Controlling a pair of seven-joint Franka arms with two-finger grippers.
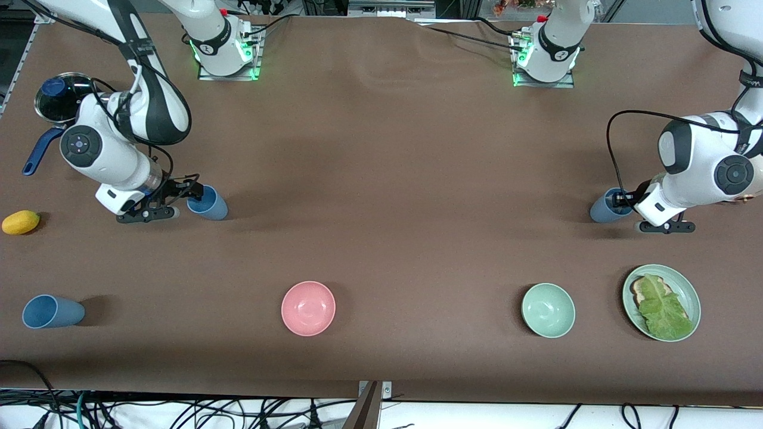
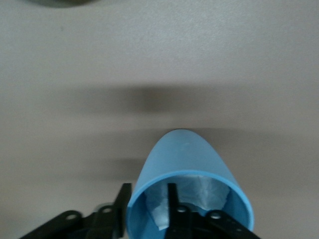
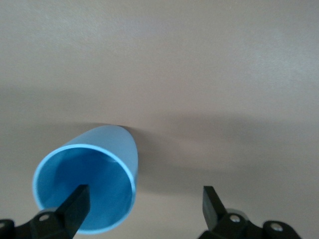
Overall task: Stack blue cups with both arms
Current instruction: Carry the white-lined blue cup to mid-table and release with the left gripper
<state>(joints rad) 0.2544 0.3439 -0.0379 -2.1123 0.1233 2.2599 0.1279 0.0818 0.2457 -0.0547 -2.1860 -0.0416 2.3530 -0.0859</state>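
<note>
No readable txt, labels or nos. for you here. Only a faint white mark on the left arm (image 1: 752,83) band near the table's edge, too small to make out.
</note>
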